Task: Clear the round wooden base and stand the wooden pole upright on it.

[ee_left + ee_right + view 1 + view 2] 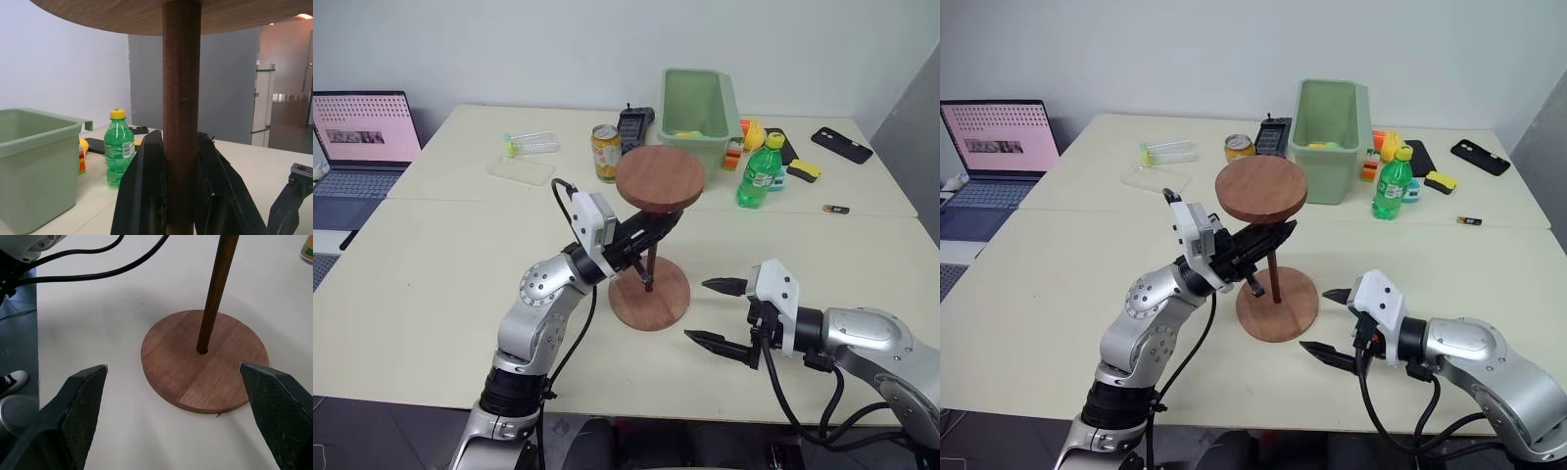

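Right fingers (717, 313) apart near round wooden base (649, 302); left fingers (658, 231) clamped on wooden pole (651, 262).

We find no legible text, brand or number anywhere. The green bottle (119, 147) carries a label with print too small to read. The can (606, 152) bears a printed design, wording not discernible. The laptop (367, 127) screen shows rows of small marks and a banner strip, none of which we can read.
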